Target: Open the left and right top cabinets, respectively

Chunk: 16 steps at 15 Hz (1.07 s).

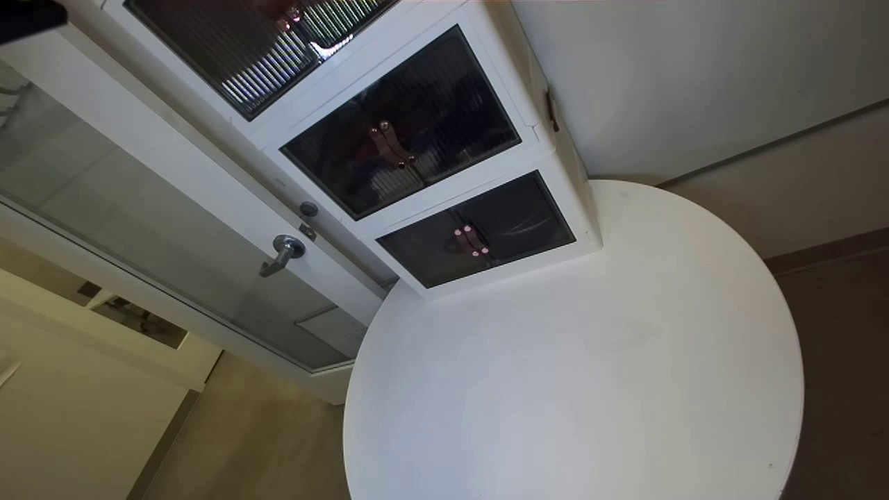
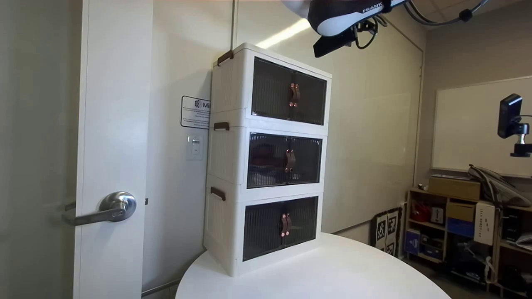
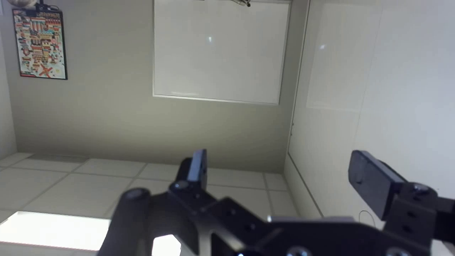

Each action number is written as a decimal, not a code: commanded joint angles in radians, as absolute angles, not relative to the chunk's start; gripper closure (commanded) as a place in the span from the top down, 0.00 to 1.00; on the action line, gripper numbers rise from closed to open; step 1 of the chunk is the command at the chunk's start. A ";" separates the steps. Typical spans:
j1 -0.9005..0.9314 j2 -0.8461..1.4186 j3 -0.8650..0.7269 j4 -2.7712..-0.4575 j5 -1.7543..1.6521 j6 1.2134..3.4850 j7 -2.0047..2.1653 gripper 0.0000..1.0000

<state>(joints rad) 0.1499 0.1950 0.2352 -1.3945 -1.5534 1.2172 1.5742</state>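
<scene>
The white boxy unit stands upright on a round table. Its top compartment has a left slatted door and a right slatted door, both shut, with brown strap handles meeting in the middle. In an exterior view the top left door and top right door are cut off by the upper edge. My gripper is open and empty in the wrist view, which stands upside down and shows no cabinet door. The arm hangs above and right of the unit; its fingers are not clear there.
Two dark glass-fronted compartments, middle and bottom, are shut below. The round white table carries the unit. A door with a lever handle stands beside it; a wall is behind. Shelves stand farther off.
</scene>
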 commanded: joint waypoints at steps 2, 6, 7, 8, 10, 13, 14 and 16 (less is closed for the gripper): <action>0.211 0.183 0.227 -1.506 -1.497 1.236 1.626 1.00; 0.250 0.210 0.231 -1.544 -1.521 1.244 1.664 1.00; 0.258 0.218 0.231 -1.547 -1.529 1.249 1.671 1.00; 0.263 0.226 0.231 -1.548 -1.537 1.258 1.679 1.00; 0.275 0.240 0.233 -1.545 -1.563 1.288 1.697 1.00; 0.288 0.265 0.233 -1.531 -1.610 1.338 1.726 1.00; 0.290 0.273 0.232 -1.526 -1.622 1.351 1.737 1.00; 0.289 0.290 0.229 -1.518 -1.635 1.378 1.760 1.00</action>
